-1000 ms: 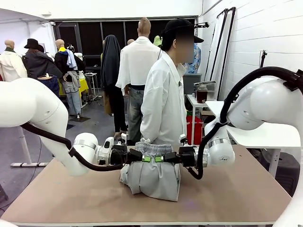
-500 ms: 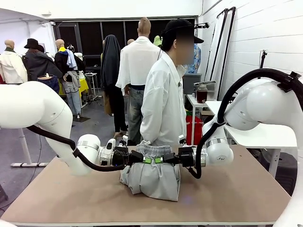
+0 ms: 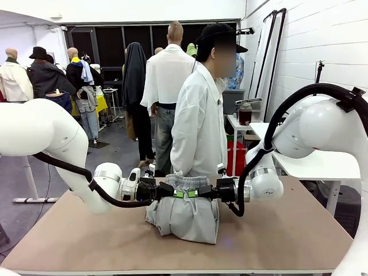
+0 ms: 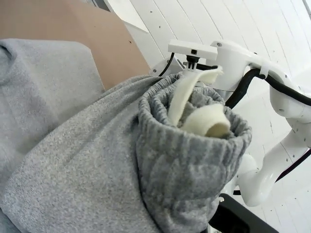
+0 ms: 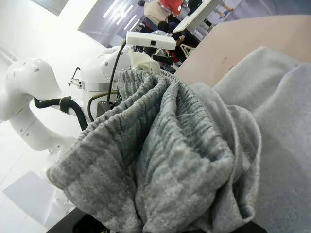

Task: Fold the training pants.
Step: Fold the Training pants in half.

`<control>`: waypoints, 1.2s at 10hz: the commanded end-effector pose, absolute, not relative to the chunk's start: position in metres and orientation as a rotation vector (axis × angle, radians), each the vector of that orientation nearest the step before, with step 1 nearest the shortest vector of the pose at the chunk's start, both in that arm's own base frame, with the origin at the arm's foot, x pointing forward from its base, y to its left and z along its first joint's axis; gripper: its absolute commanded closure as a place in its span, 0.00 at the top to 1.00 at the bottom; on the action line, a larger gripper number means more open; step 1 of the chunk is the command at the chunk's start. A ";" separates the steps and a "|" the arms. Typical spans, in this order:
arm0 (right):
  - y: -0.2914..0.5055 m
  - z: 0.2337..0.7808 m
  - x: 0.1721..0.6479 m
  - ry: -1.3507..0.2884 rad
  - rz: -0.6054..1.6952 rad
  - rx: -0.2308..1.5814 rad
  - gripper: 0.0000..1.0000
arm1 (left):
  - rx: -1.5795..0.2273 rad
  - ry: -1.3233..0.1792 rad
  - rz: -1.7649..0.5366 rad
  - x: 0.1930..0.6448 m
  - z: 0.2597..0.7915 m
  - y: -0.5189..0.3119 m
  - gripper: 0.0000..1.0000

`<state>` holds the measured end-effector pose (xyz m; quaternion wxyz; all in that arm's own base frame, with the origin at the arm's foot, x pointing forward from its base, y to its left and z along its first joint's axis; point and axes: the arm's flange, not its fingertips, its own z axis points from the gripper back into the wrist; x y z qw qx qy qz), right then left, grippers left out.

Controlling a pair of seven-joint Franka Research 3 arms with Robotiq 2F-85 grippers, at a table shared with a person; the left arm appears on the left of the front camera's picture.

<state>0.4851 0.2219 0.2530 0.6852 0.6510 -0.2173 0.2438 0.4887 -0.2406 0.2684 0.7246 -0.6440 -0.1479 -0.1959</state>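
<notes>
The training pants [image 3: 185, 215] are a light grey bundle on the brown table [image 3: 276, 241], their gathered waistband [image 3: 186, 182] held up between both arms. My left gripper [image 3: 178, 194] comes in from the left and is shut on the waistband's left side. My right gripper [image 3: 196, 193] comes from the right, shut on its right side. In the left wrist view the bunched waistband [image 4: 194, 145] with cream drawstring ends [image 4: 204, 119] sits close up. The right wrist view has the ribbed waistband fabric [image 5: 170, 150] over my fingers, which are hidden.
A person in a white shirt [image 3: 198, 123] stands at the table's far edge, right behind the pants. Bare tabletop lies to the left [image 3: 75, 236] and right of the bundle. A white side table [image 3: 313, 164] stands at the right.
Between the earliest frame and half a second ago both arms shifted slightly, the left one moving a little right. Since then nothing has visibly moved.
</notes>
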 end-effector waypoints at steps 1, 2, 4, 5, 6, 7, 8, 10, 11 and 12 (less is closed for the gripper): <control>0.225 0.255 0.505 -0.499 0.514 1.448 0.00 | -1.420 -0.319 -0.396 0.514 0.273 -0.244 0.00; 0.226 0.254 0.514 -0.498 0.506 1.439 0.00 | -1.411 -0.313 -0.387 0.522 0.274 -0.244 0.00; 0.225 0.254 0.525 -0.493 0.475 1.413 0.00 | -1.389 -0.262 -0.365 0.542 0.271 -0.253 0.00; 0.223 0.251 0.531 -0.499 0.459 1.406 0.00 | -1.375 -0.235 -0.357 0.550 0.268 -0.256 0.00; 0.221 0.248 0.533 -0.499 0.440 1.405 0.00 | -1.364 -0.212 -0.349 0.554 0.264 -0.260 0.00; 0.218 0.245 0.535 -0.500 0.424 1.401 0.00 | -1.361 -0.198 -0.335 0.559 0.260 -0.262 0.00; 0.216 0.243 0.538 -0.502 0.412 1.402 0.00 | -1.359 -0.178 -0.319 0.566 0.254 -0.263 0.00; 0.216 0.236 0.544 -0.481 0.387 1.404 0.00 | -1.351 -0.148 -0.279 0.566 0.247 -0.262 0.00; 0.217 0.232 0.550 -0.470 0.380 1.406 0.00 | -1.345 -0.147 -0.256 0.564 0.246 -0.257 0.00; 0.219 0.229 0.554 -0.455 0.375 1.401 0.00 | -1.350 -0.154 -0.230 0.558 0.244 -0.252 0.00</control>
